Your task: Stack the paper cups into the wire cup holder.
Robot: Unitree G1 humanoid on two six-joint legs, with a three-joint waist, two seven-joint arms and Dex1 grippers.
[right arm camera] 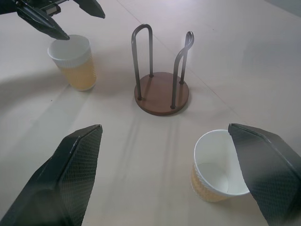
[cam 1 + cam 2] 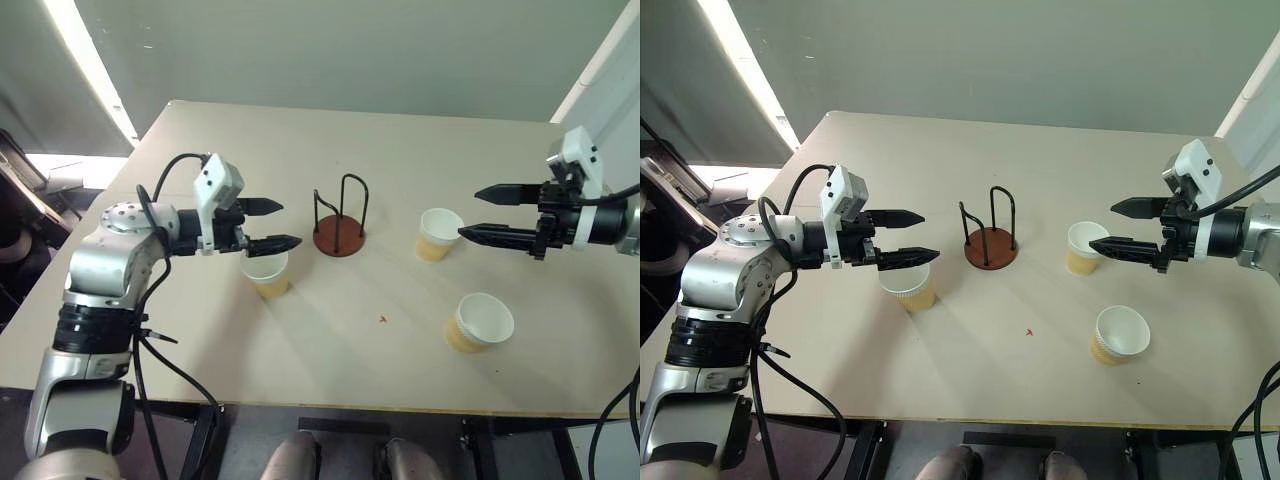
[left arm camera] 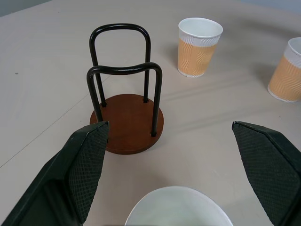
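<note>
The wire cup holder (image 2: 340, 235), a reddish-brown disc with two black wire loops, stands empty at mid-table. Three tan paper cups stand upright. One cup (image 2: 266, 272) sits left of the holder, right under my left gripper (image 2: 290, 223), which hovers open above its rim and points toward the holder. A second cup (image 2: 438, 235) stands right of the holder, below the tips of my right gripper (image 2: 468, 213), open and empty, pointing left. The third cup (image 2: 480, 322) is nearer the front on the right. In the right wrist view the second cup (image 1: 211, 160) lies partly hidden behind the tip of the right finger.
The pale table (image 2: 360, 360) ends at a front edge close to me and a right edge behind my right arm. A small red mark (image 2: 382, 320) lies on it in front of the holder. Dark equipment (image 2: 20, 200) stands off the left side.
</note>
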